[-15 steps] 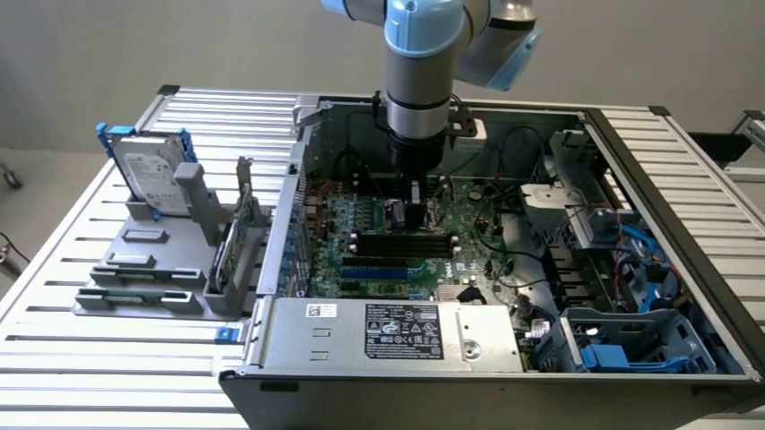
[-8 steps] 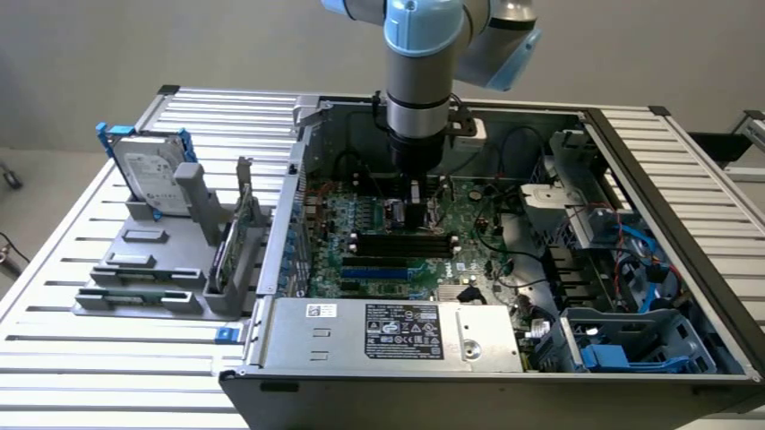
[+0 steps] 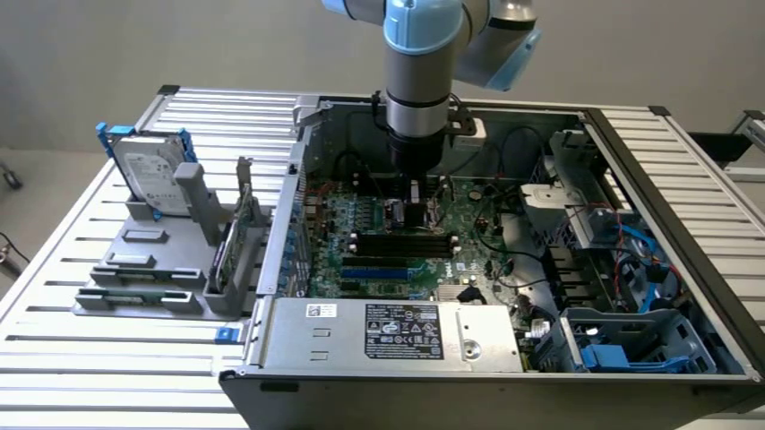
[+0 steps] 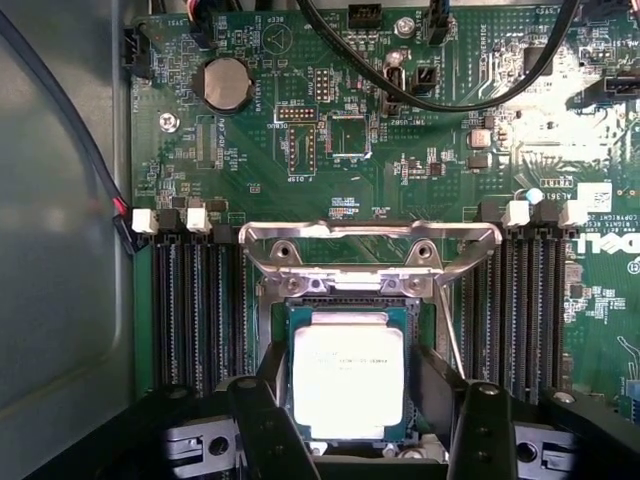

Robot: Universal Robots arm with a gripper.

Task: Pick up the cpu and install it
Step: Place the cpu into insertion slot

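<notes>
Slatted metal bench [image 3: 96, 376] carried an open computer case [image 3: 478, 401], and we saw the arm reaching down into it over the green motherboard [image 4: 420, 150]. Its gripper [image 4: 365, 392] was spread wide and clasped nothing. The cpu [image 4: 348, 378] lay flat in the socket [image 4: 350, 296], directly between the gripper's fingers [image 4: 262, 425]. The socket's metal frame [image 4: 370, 238] stood raised just beyond them.

Behind your table [image 3: 72, 269] stands a plain, pale wall [image 3: 179, 45], bare and evenly lit by soft light. The table top is made of ribbed silver metal slats running side by side. Past its edge, on the exterior view's left, you see a pale beige floor [image 3: 30, 193].
</notes>
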